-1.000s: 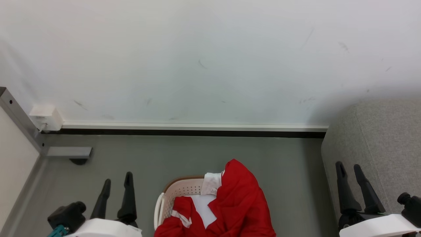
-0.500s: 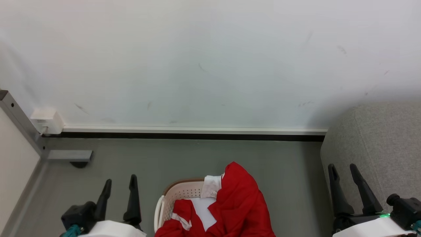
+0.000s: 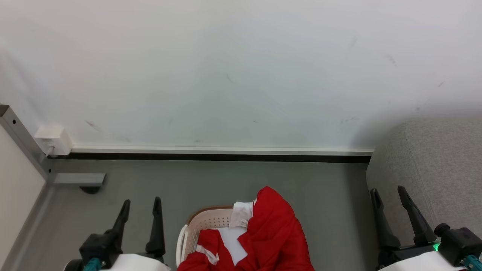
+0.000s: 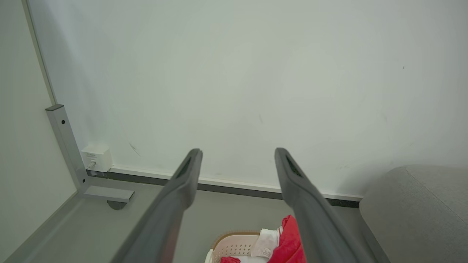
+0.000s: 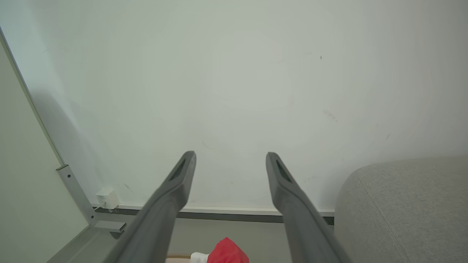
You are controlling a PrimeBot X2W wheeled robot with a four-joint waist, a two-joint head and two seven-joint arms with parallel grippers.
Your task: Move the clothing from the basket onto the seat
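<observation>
Red clothing (image 3: 273, 233) with white panels is heaped in the cream basket (image 3: 205, 220) at the bottom centre of the head view, spilling over its right rim. The clothing (image 4: 290, 241) and basket (image 4: 234, 246) also peek in at the bottom of the left wrist view, and a red tip of the clothing (image 5: 227, 251) in the right wrist view. The grey seat (image 3: 440, 169) stands at the right. My left gripper (image 3: 141, 205) is open and empty, left of the basket. My right gripper (image 3: 388, 192) is open and empty, in front of the seat's left edge.
A white wall with a dark baseboard (image 3: 218, 157) runs behind the grey floor. At the left stand a metal frame post (image 3: 22, 141) with a foot bracket (image 3: 79, 179) and a white wall box (image 3: 52, 138).
The head view has tilted slightly, shifting the scene down. Both grippers sit at about the same height in the picture; the left has moved right toward the basket and the right has moved a little left. Both stay open.
</observation>
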